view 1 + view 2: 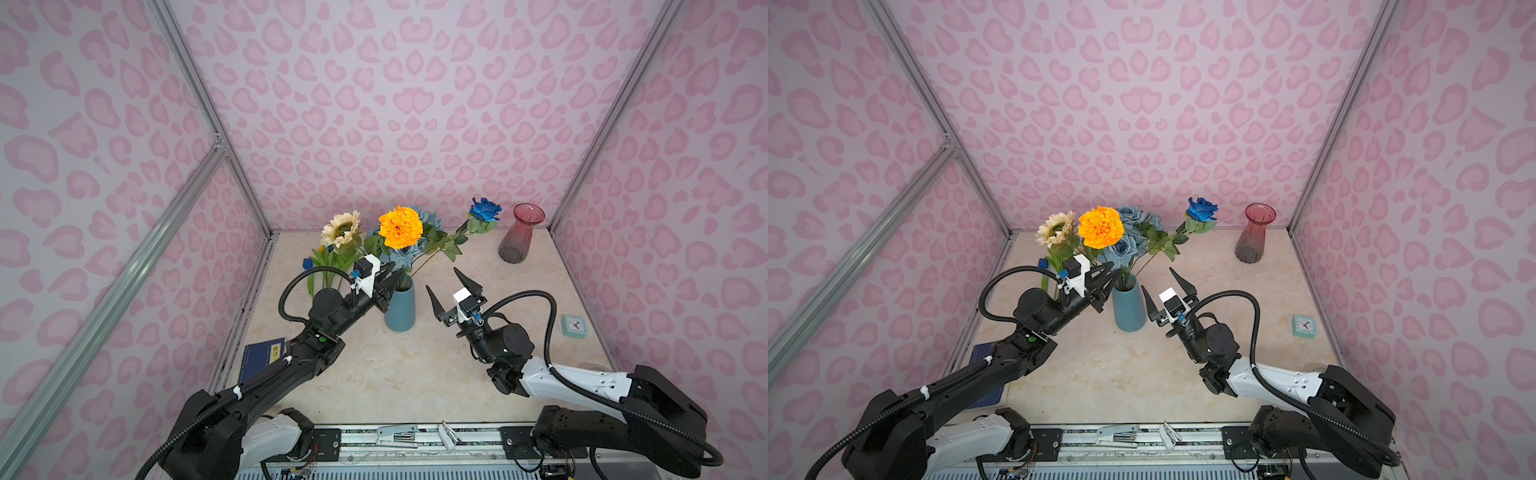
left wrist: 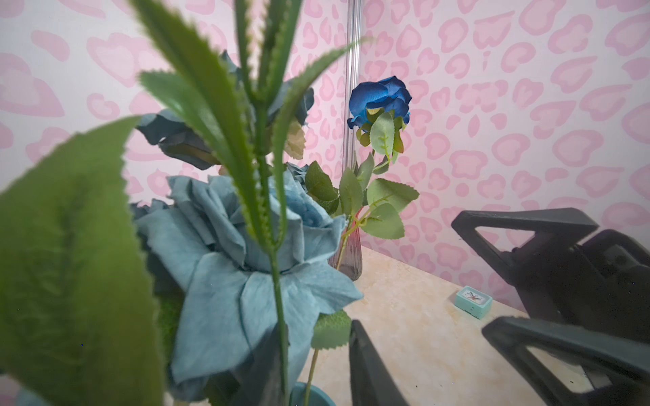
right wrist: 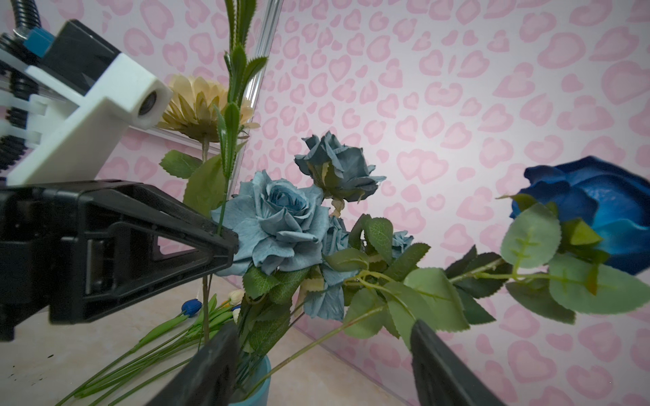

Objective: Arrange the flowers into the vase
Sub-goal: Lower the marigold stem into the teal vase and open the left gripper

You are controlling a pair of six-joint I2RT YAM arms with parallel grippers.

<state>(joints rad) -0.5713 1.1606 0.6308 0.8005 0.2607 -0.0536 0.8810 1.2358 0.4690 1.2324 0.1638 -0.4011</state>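
A teal vase (image 1: 400, 309) stands mid-table and holds a cream sunflower (image 1: 341, 228), an orange marigold (image 1: 400, 227), dusty-blue roses (image 3: 278, 218) and a bright blue rose (image 1: 485, 209) leaning right. My left gripper (image 1: 392, 270) is at the vase's mouth. In the left wrist view its jaws (image 2: 313, 325) stand a little open, with the marigold's thin green stem (image 2: 279, 298) between them, close to one finger. My right gripper (image 1: 441, 278) hangs open and empty just right of the vase. Small tulips (image 3: 191, 306) lie on the table behind the left arm.
A red glass vase (image 1: 519, 237) stands empty at the back right. A small teal clock (image 1: 573, 325) sits near the right wall. A dark blue book (image 1: 262, 359) lies by the left wall under my left arm. Pink-patterned walls close in three sides.
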